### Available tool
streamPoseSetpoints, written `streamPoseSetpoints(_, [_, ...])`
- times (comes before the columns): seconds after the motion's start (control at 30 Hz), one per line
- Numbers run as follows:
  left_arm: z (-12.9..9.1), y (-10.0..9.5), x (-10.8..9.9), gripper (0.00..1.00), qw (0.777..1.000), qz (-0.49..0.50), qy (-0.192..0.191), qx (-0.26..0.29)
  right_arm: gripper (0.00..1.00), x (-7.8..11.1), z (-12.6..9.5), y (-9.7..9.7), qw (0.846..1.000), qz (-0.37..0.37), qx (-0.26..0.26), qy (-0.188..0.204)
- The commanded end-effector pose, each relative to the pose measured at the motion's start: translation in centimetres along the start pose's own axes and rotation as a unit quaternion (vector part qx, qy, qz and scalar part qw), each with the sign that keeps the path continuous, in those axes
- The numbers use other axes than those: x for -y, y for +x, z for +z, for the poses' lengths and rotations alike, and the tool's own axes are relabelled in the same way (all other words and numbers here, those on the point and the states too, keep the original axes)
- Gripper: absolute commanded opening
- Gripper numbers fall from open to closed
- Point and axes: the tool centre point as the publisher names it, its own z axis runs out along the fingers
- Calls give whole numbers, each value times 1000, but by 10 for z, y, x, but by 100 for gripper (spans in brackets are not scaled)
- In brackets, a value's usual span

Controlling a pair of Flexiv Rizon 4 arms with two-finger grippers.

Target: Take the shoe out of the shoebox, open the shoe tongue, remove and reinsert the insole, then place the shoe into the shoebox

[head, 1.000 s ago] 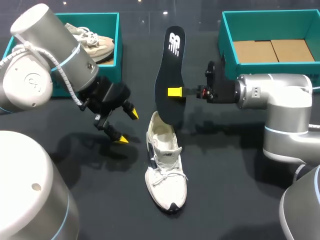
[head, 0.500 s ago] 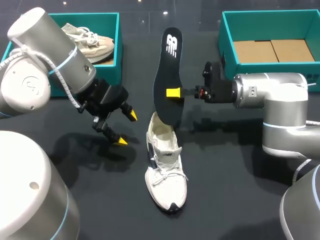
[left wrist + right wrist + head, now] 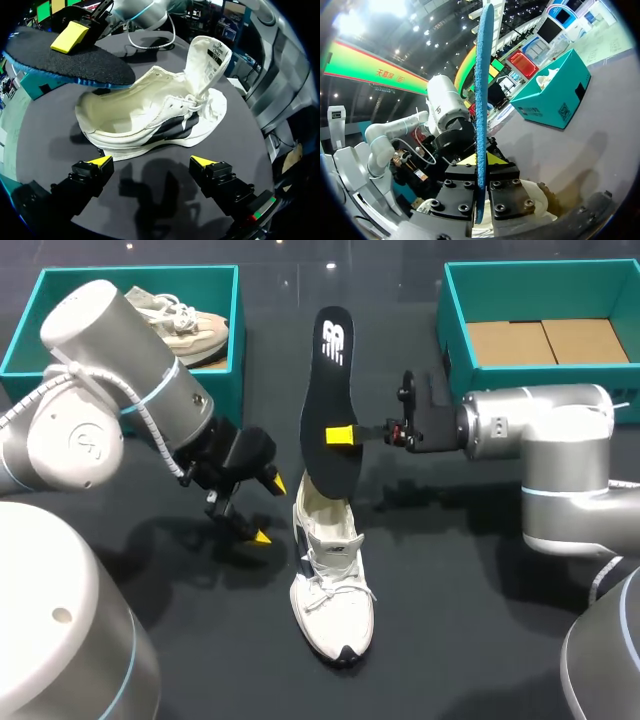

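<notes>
shoe (image 3: 333,585) opening: insole (image 3: 330,400) hangs over heel | left of shoe: left gripper (image 3: 266,510) close | right of shoe: open table (image 3: 470,640)

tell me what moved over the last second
The left gripper, open, swung in closer to the white shoe. The right gripper, shut on the insole, carried it slightly toward my left, its lower end at the shoe's opening. The shoe itself stayed put.

White shoe (image 3: 333,585) on its sole, tongue pulled open, black insole (image 3: 328,390) upright over its heel, teal shoebox (image 3: 455,330) well apart
</notes>
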Motion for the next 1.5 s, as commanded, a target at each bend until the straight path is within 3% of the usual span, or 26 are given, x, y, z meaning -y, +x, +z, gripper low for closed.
streamPoseSetpoints(0.03, [8,-2,-2,100,1000,-4,1,3,0,1,2,3,1000,-2,5,0])
streamPoseSetpoints(0.8, [3,-17,9,100,997,-42,-14,68,0,7,6,-5,1000,-16,19,-12])
streamPoseSetpoints(1.2, [2,-18,10,100,997,-42,-14,68,0,7,6,-5,1000,-16,19,-12])
streamPoseSetpoints(1.5, [2,-18,10,100,997,-42,-14,68,0,2,15,-16,999,-31,11,-12])
